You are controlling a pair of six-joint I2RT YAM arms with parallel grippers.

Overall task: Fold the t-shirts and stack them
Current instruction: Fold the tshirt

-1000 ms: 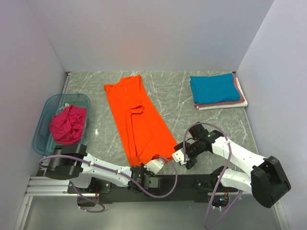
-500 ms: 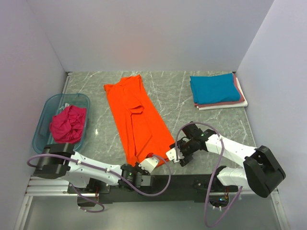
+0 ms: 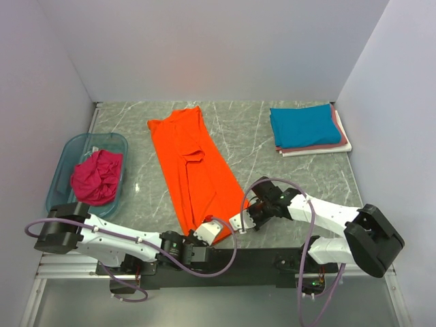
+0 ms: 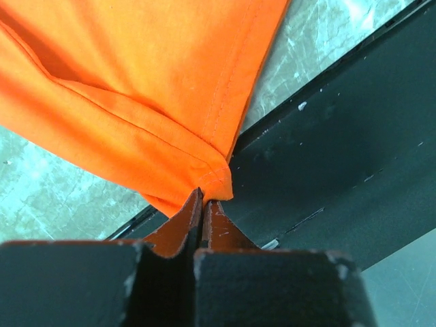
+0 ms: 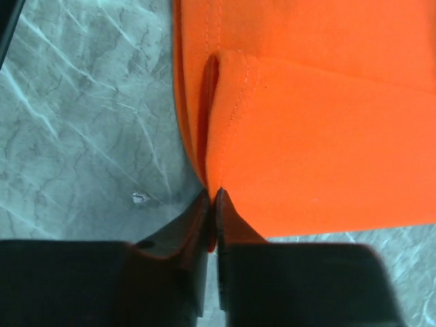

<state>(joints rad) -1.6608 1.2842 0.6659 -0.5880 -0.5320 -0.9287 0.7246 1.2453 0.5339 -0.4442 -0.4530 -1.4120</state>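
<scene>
Bare table point(image 3: 272, 160) lies open between the orange t-shirt point(image 3: 194, 170) down the middle, the tub point(image 3: 92, 136) at the left edge and the folded stack point(image 3: 308, 129) in the far right corner.

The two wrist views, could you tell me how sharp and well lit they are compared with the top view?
Left wrist: orange t-shirt stitching sharp, left gripper's fingers dark and soft. Right wrist: cloth slightly soft, right gripper's fingers a blurred black silhouette. Top view: even light, faint shadows, all sharp.
</scene>
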